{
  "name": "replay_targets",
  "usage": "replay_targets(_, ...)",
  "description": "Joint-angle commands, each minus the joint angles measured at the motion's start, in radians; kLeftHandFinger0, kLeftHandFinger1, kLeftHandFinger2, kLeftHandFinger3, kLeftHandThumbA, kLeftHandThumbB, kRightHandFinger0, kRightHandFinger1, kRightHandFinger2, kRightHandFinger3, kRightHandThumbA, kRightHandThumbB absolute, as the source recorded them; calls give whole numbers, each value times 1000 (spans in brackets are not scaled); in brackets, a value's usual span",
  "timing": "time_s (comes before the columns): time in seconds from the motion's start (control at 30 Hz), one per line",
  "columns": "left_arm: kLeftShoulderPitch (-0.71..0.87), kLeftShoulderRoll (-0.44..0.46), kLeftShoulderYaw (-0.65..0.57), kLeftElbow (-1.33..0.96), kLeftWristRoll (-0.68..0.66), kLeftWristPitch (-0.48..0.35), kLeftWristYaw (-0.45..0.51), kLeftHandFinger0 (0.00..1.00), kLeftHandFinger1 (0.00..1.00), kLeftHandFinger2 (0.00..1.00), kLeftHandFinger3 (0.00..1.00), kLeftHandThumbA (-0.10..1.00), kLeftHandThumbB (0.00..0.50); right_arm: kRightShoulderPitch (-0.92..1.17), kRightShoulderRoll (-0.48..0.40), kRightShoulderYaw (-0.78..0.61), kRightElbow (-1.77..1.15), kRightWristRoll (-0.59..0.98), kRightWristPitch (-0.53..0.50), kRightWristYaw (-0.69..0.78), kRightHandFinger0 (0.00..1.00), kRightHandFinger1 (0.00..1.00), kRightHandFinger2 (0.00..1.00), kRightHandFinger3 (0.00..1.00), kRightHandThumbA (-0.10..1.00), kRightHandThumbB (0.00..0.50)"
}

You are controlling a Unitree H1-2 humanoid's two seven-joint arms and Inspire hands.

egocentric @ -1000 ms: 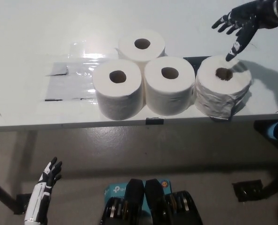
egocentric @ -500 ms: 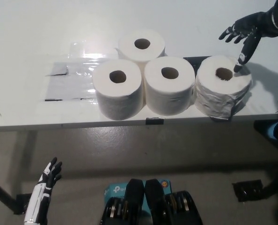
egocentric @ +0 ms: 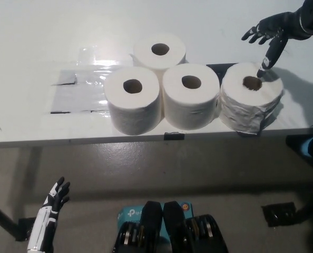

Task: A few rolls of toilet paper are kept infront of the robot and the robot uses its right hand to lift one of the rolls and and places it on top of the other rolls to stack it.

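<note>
Reaching step: right hand point(egocentric: 272, 32) hovers spread above the rightmost roll point(egocentric: 251, 101), seemingly not touching; next, lower and grasp it.

Right hand point(egocentric: 270, 32) — wrist cut by right edge; rear roll point(egocentric: 159, 50) — base hidden.

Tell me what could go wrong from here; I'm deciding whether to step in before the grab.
1. The right hand hangs open behind the rightmost roll, one finger pointing at its core hole; closing from there may only catch the rim.
2. That roll looks loosely wound and stands near the table's front edge, so a push could tip it off.
3. It nearly touches the middle roll; lifting may drag that one.

The left hand rests low.
</note>
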Motion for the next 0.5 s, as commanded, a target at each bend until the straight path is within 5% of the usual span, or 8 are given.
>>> replay_targets(0.0,6,12,-8,-19,3,-44,-9,1000,1000,1000,1000,1000,194,-55,-17,-23,-7,-7,-18,-32,1000,1000,1000,1000,1000,482)
replay_targets(0.47,7,12,-11,-17,7,-53,-6,1000,1000,1000,1000,1000,204,-34,-2,-26,6,-17,-13,-52,1000,1000,1000,1000,1000,499)
